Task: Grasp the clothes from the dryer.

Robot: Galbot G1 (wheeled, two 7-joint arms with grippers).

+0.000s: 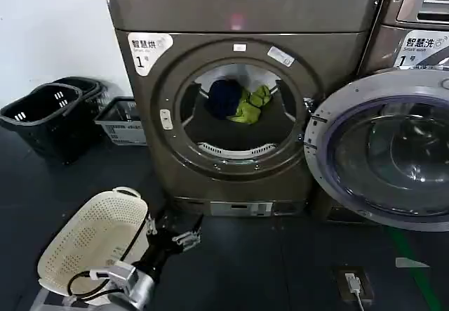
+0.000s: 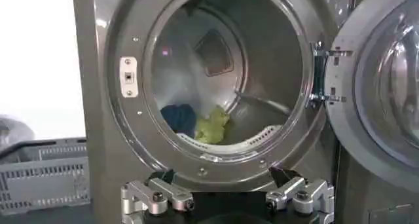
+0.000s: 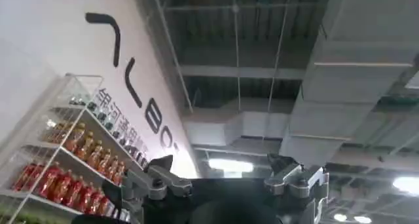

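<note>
The large dark bronze-grey front-loading dryer (image 1: 238, 114) with a white "1" sticker stands at the middle of the head view, its round porthole uncovered. Its chrome-rimmed glass door (image 1: 382, 153) is swung wide to the robot's right, hanging in front of a second grey machine (image 1: 421, 30) beside it. On the dark floor (image 1: 280, 269) to the robot's left sit two black plastic laundry baskets (image 1: 49, 114) against the white wall and a grey slatted crate (image 1: 121, 121) touching the dryer's side. A cream perforated plastic basket (image 1: 91, 237) lies tilted near the lower left edge. The clothes (image 1: 238, 100), a small soft pile of one dark navy-blue garment and one lime yellow-green garment touching it on the right, rest at the bottom of the drum, toward the back. The left gripper (image 1: 175, 228) hangs low in front of the dryer, below the porthole and well apart from the clothes, its fingers (image 2: 154, 198) spread and holding nothing. The right gripper (image 3: 226, 179) points up toward a ceiling, jaws spread and empty, near a wire shelf of red bottles (image 3: 72, 160)
</note>
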